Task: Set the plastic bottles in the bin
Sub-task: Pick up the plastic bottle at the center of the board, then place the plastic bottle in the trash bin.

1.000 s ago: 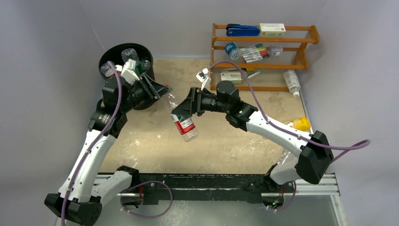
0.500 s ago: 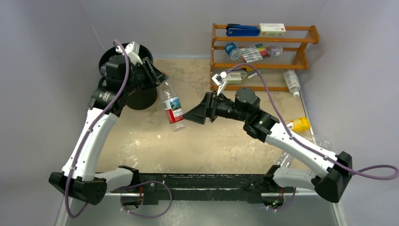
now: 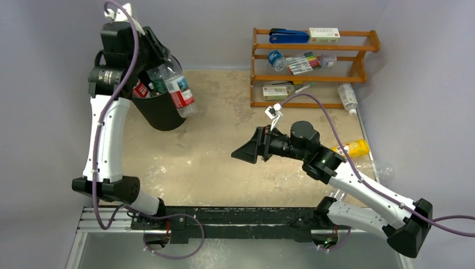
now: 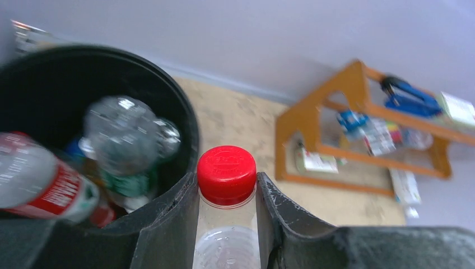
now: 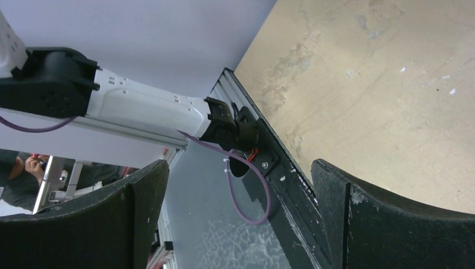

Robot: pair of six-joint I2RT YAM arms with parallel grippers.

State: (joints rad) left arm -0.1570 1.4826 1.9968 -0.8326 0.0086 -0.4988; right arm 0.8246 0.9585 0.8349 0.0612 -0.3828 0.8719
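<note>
My left gripper (image 3: 161, 63) is shut on the neck of a clear plastic bottle (image 3: 180, 93) with a red and white label. It holds the bottle high at the right rim of the black bin (image 3: 162, 116), cap toward the bin. In the left wrist view the fingers (image 4: 168, 224) pinch just under the red cap (image 4: 227, 174), and the bin (image 4: 189, 131) holds several bottles (image 4: 126, 137). My right gripper (image 3: 240, 152) hangs open over the middle of the table, with nothing between its fingers (image 5: 140, 218).
The orange wooden rack (image 3: 358, 70) with markers and boxes stands at the back right. A clear bottle (image 3: 348, 96) lies by its right end. A yellow bottle (image 3: 354, 147) and another clear bottle (image 3: 376, 168) lie at the table's right edge.
The right gripper let go of the bottle, opened wide and drew back to the right. The left arm took the bottle by the neck and carried it up and back to the bin.
</note>
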